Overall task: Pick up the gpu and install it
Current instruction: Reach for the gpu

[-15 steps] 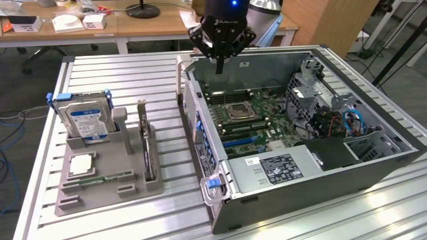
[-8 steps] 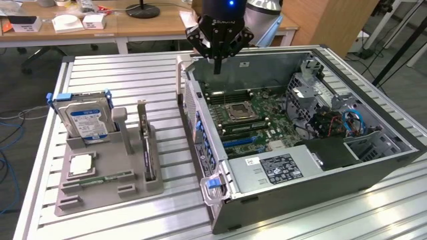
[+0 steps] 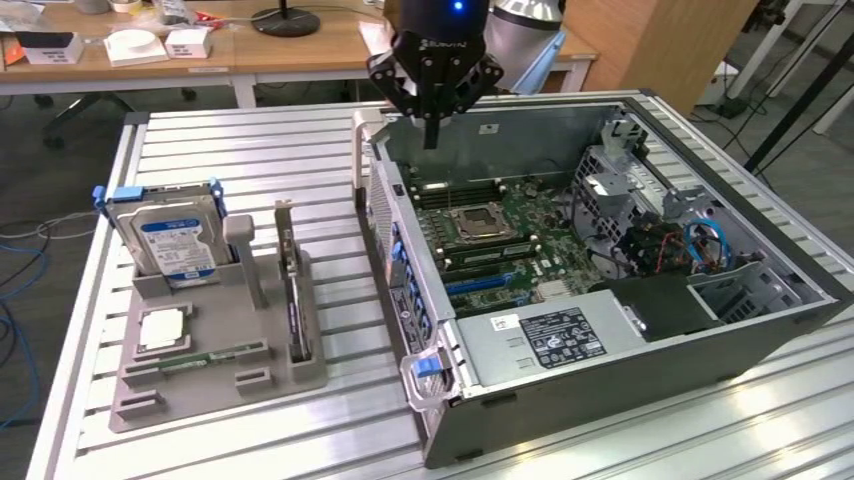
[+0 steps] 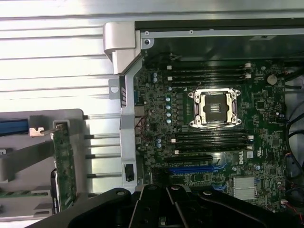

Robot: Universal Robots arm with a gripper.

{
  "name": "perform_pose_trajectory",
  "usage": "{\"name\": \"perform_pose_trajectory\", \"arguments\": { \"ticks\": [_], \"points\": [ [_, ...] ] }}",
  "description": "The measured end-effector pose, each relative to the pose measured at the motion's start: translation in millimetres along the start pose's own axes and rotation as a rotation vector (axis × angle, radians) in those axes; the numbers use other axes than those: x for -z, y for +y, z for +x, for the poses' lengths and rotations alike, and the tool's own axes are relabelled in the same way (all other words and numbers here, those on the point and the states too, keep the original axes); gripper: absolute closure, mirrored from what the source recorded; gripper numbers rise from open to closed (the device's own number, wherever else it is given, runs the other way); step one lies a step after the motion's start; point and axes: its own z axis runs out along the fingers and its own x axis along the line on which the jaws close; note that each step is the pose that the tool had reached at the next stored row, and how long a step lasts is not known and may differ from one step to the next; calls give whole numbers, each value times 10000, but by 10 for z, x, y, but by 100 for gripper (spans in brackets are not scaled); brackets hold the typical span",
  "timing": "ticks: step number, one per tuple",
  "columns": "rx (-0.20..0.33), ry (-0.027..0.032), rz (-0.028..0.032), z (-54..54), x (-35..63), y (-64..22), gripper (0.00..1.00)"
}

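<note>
tool (image 3: 430, 132) pressed together, empty, over case (image 3: 587, 400) far corner; gpu (image 3: 296, 300) upright in holder (image 3: 200, 390) near tabletop (image 3: 240, 150) edge; risk: off-centre pinch tilts thin card, jams it

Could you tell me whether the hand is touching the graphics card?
Apart. The exterior view shows the hand above the computer case, while the graphics card stands in the grey rack, bare table between them.
</note>
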Motion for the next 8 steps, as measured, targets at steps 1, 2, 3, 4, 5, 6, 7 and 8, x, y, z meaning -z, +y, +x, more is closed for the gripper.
{"name": "perform_pose_trajectory", "arguments": {
  "ticks": [1,2,3,4,5,6,7,8],
  "points": [
    [0,-1,0,6,0,0,89],
    [0,0,1,13,0,-1,89],
    [0,0,1,19,0,-1,89],
    [0,0,0,25,0,-2,89],
    [0,0,1,31,0,-2,89],
    [0,1,1,39,1,-3,89],
    [0,0,1,47,0,-3,89],
    [0,0,0,50,0,-3,89]
  ]
}}
